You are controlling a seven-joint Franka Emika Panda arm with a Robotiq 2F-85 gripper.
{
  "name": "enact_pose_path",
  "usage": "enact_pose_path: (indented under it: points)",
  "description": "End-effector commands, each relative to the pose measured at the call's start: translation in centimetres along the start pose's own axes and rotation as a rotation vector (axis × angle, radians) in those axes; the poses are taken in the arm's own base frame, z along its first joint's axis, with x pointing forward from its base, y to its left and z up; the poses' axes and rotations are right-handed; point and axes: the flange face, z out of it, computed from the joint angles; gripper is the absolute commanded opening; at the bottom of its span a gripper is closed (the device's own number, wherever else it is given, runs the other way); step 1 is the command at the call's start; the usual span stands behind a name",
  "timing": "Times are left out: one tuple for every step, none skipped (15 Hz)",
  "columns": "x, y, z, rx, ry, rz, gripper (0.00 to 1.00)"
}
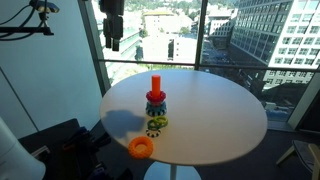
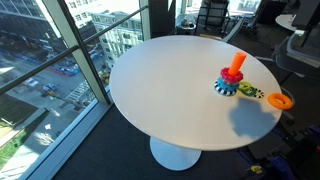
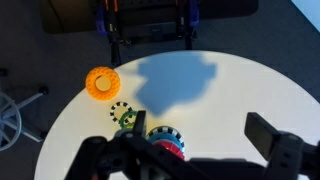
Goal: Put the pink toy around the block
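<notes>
The block is an orange-red peg (image 1: 155, 84) on a round blue toothed base (image 1: 156, 109), standing near the middle of the white round table (image 1: 215, 115). It also shows in an exterior view (image 2: 237, 62). The pink toy (image 1: 155, 97) sits around the peg just above the base, and it shows in an exterior view (image 2: 233, 75) and in the wrist view (image 3: 173, 150). My gripper (image 1: 113, 42) hangs high above the table's near side, open and empty. In the wrist view its two dark fingers (image 3: 200, 130) stand wide apart with part of the pink toy and bare table between them.
A yellow-green ring (image 1: 156, 124) lies next to the base, also in the wrist view (image 3: 126, 118). A larger orange ring (image 1: 141, 148) lies near the table edge, also in the wrist view (image 3: 101, 82). Glass walls stand close behind the table.
</notes>
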Motion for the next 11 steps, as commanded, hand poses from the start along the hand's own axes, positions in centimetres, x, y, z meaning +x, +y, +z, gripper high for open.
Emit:
enact_pose_path:
  points:
    - [-2.31,0.76,-2.44,-0.008,0.052,0.052,1.00]
    - [-2.65,0.92,-2.88,-0.008,0.065,0.061,1.00]
    - [-2.86,1.08,-3.18,-0.009,0.073,0.068,1.00]
    - [-2.98,1.25,-3.36,-0.012,0.081,0.075,1.00]
    - [-2.21,0.84,-2.89,0.008,0.070,0.042,1.00]
    - [-2.37,0.90,-3.07,0.008,0.076,0.043,1.00]
    - [-2.35,0.90,-3.01,0.008,0.074,0.042,1.00]
    - [-2.31,0.89,-2.90,0.007,0.072,0.042,1.00]
    - [-2.24,0.87,-2.80,0.007,0.069,0.042,1.00]
    - [-2.17,0.84,-2.71,0.006,0.066,0.042,1.00]
    - [-2.15,0.83,-2.67,0.006,0.065,0.042,1.00]
